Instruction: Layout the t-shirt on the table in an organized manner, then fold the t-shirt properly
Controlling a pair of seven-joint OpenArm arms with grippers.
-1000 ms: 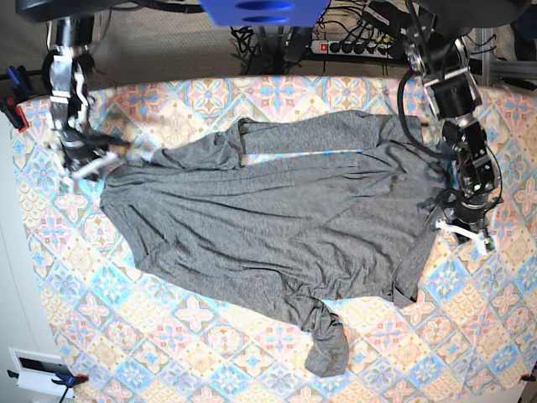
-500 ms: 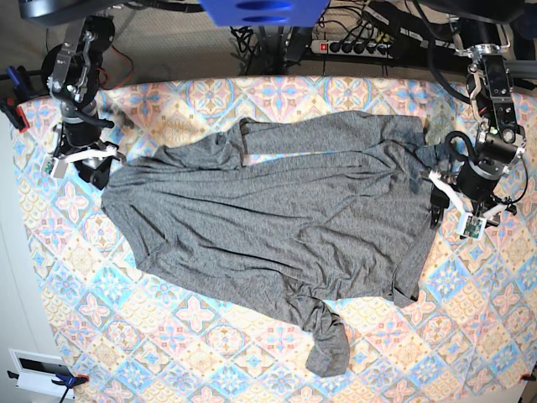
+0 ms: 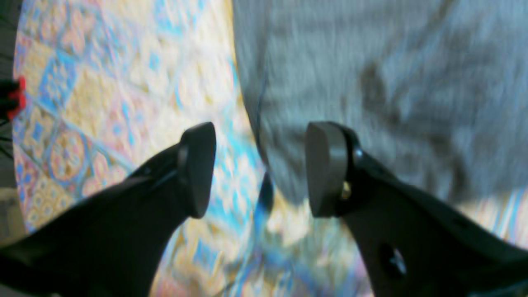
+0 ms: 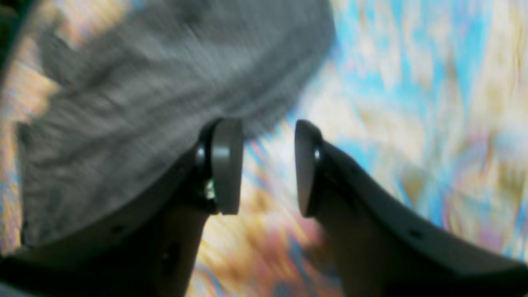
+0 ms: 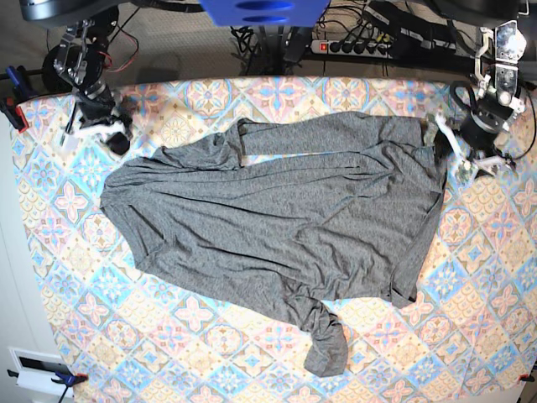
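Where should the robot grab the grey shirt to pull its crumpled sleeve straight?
Probably the bunched cuff end of the t-shirt's lower sleeve. It curls into a thick lump near the table's front edge, clear of the body, so coming straight down from above looks easiest.

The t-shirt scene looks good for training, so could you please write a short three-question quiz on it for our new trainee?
1. True or false: the t-shirt is already folded into a neat rectangle.
2. Multiple choice: what lies between the left gripper fingers? A) a bunched sleeve B) nothing held, only the t-shirt's edge and table beneath C) a clamp
3. Fill in: the right gripper is ____, with patterned cloth showing in the gap.

Key
1. False: it lies spread out and wrinkled, one sleeve lying across the upper part and the other trailing toward the near edge.
2. B
3. open
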